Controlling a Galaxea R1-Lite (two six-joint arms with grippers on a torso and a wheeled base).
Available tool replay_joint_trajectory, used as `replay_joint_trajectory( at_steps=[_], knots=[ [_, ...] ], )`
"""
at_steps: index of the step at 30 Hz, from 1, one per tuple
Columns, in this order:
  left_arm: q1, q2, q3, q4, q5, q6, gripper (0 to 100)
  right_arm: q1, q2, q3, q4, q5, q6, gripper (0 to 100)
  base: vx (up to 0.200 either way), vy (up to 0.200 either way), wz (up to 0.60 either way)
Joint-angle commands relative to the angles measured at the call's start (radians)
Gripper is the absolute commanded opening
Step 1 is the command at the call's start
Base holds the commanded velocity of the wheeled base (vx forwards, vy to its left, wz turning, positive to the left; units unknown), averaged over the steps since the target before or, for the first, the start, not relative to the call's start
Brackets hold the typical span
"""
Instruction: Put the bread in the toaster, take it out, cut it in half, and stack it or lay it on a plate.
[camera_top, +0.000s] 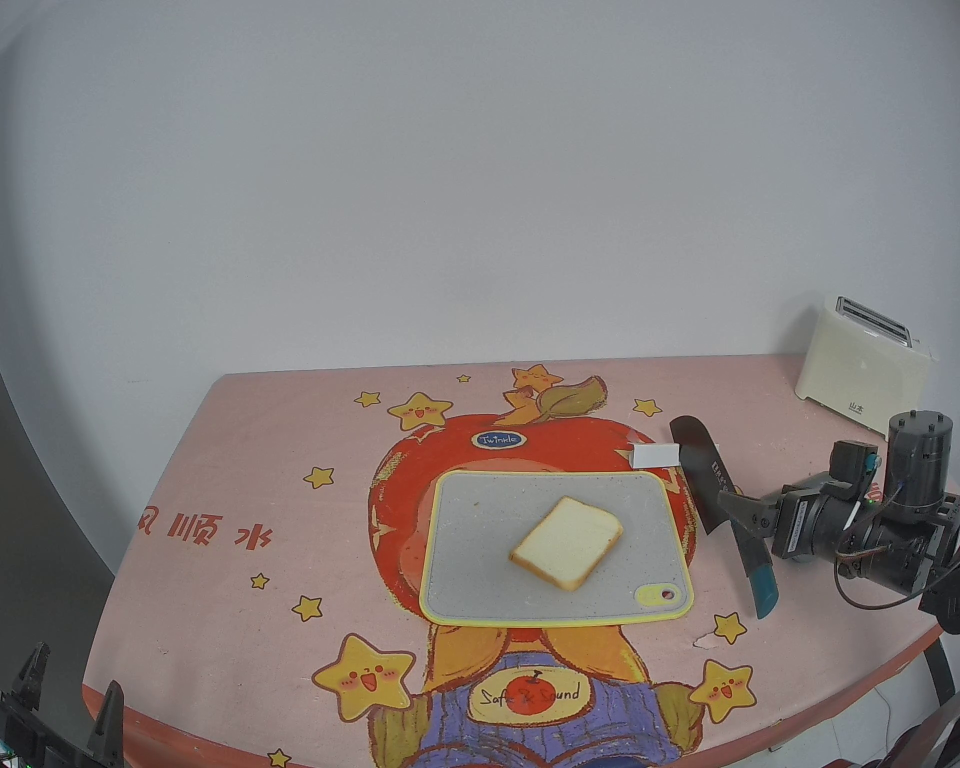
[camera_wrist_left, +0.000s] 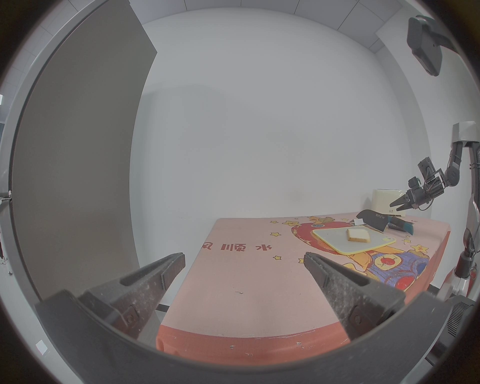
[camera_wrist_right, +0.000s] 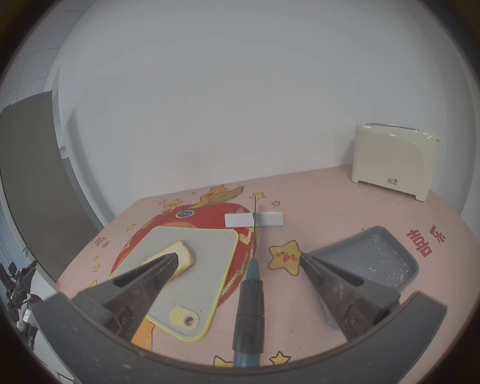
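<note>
Jaws of the right gripper (camera_wrist_right: 239, 256) and left gripper (camera_wrist_left: 244, 257) stand apart. One whole bread slice (camera_top: 567, 542) lies on the cutting board (camera_top: 470, 560) mid-worktop (camera_top: 300, 520). The knife (camera_top: 705, 465) lies just off the board's right edge, under the right gripper. The toaster (camera_top: 860, 372) sits at the far right corner, and the left gripper hangs off the near left corner.

There's the bread (camera_top: 567, 542): one pale slice with a tan crust, whole and uncut. It lies flat and a little skewed, right of centre on the grey, yellow-rimmed cutting board (camera_top: 480, 520), lower middle of the head view. At the right edge the cream toaster (camera_top: 862, 365) stands upright, well apart from the board. Between them is the knife (camera_top: 725, 495), dark blade pointing up the frame, teal handle down, just beside the board. In the right wrist view, lower right, sits a crumb-dusted grey tray (camera_wrist_right: 370, 255).
</note>
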Motion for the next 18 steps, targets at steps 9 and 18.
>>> replay_joint_trajectory(
  at_steps=[9,18],
  knots=[
    [0.001,-0.010,0.016,0.000,0.001,0.000,100,0.002,0.084,0.002,-0.009,-0.005,0.001,100,0.000,0.000,0.00],
    [-0.001,-0.010,0.016,0.000,0.001,0.000,100,0.001,0.126,0.001,-0.011,-0.003,0.003,100,0.000,0.000,0.00]
  ],
)
